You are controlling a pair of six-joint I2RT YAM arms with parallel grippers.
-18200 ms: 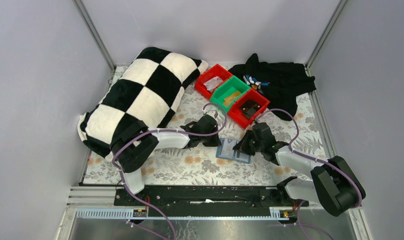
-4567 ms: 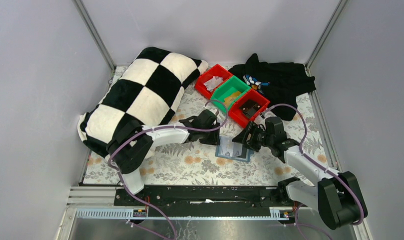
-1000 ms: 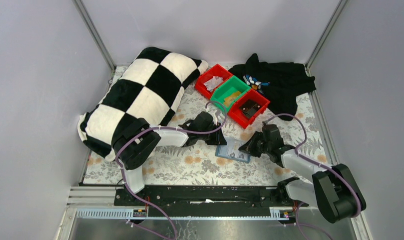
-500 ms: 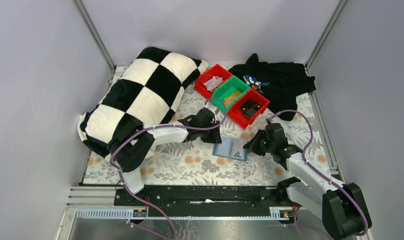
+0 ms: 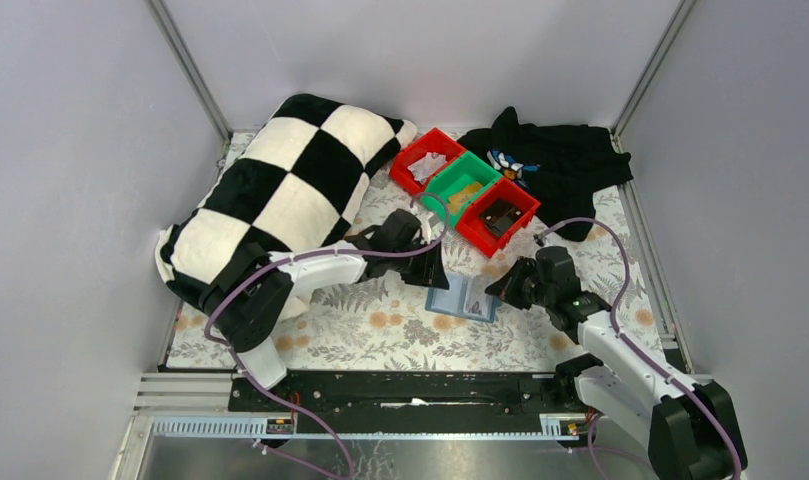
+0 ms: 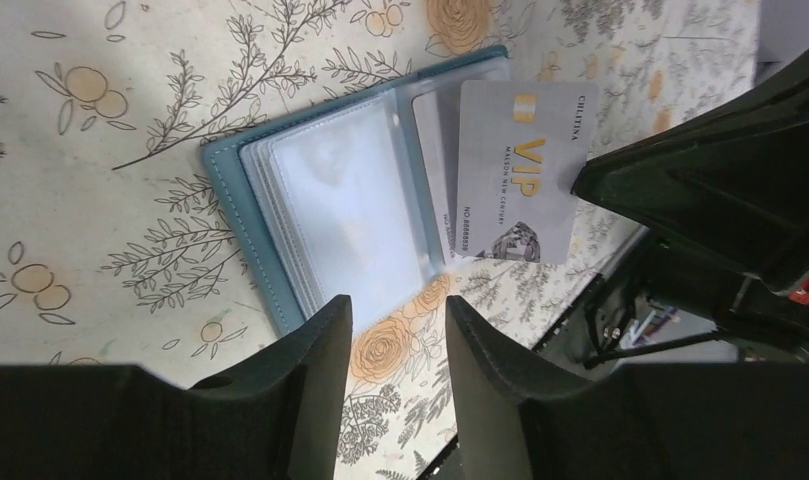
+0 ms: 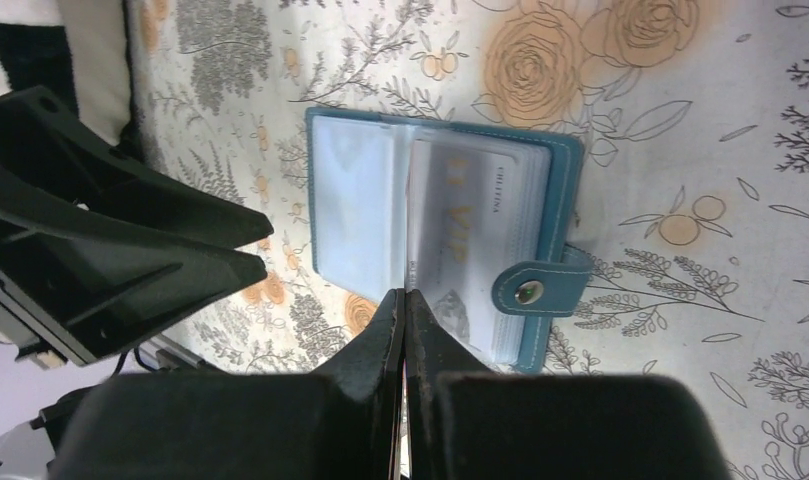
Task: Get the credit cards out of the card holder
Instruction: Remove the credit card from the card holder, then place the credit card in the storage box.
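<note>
Left end effector (image 6: 395, 305) seemingly nearer, agape

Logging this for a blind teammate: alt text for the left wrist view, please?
A pale VIP card is held above an open teal card holder lying on a floral tablecloth, its outer edge at the right gripper. The left gripper, open, hangs over the holder's near edge.

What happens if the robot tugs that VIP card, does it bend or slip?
Probably stays stiff: the VIP card is already out of the card holder, held quite flat. It looks glossy and thin, so it might slip from the right gripper pinching only its edge. The clear sleeves look smooth, and it has already slid out.
</note>
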